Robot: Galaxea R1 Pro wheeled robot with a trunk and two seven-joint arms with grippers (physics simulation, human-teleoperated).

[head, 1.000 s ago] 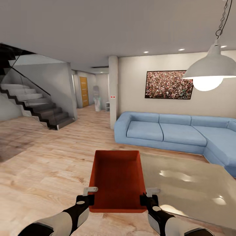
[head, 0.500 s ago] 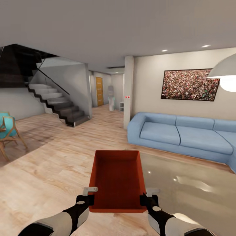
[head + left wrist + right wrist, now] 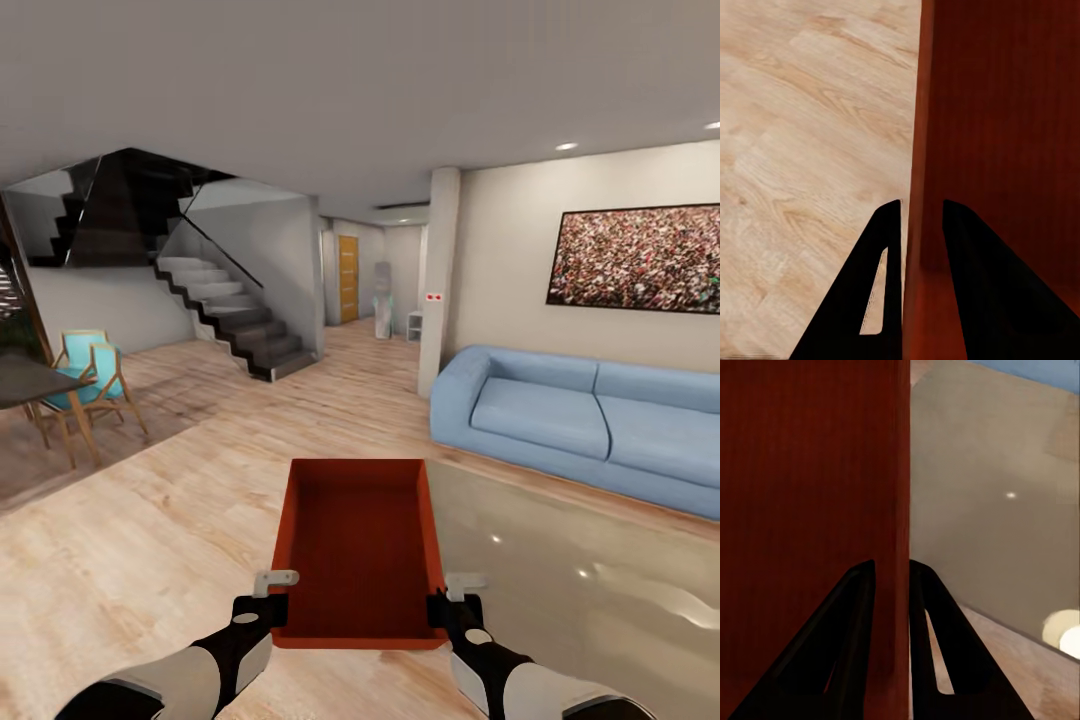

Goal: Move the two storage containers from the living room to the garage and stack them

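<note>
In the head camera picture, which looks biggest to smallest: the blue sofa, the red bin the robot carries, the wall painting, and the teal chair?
1. Blue sofa
2. Storage container, though nearness to the camera inflates it
3. Wall painting
4. Teal chair, farther off

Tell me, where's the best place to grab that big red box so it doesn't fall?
Probably the two long side walls near the close end, one from each side. The storage container is wide with thin straight walls, so the left gripper pinches the left wall and the right gripper the right wall, one finger inside, one outside.
</note>
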